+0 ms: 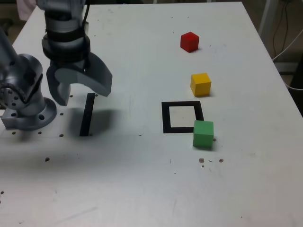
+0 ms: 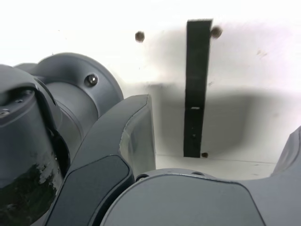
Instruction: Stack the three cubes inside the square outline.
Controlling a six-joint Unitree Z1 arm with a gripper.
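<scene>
In the exterior view the red cube (image 1: 189, 41) sits far back on the white table, the yellow cube (image 1: 200, 84) nearer, and the green cube (image 1: 203, 134) nearest, overlapping the near right corner of the black square outline (image 1: 165, 117). My gripper (image 1: 80, 92) hangs open and empty at the exterior view's left, above the table and far from all three cubes. The wrist view shows both grey fingers (image 2: 127, 141) of my gripper (image 2: 211, 155) with bare table between the jaws; no cube appears there.
A straight black strip (image 1: 87, 115) (image 2: 196, 84) lies on the table under the gripper. The arm's grey base (image 1: 26, 101) stands at the exterior view's left edge. Cables hang off the table's far right side. Small screw holes dot the tabletop.
</scene>
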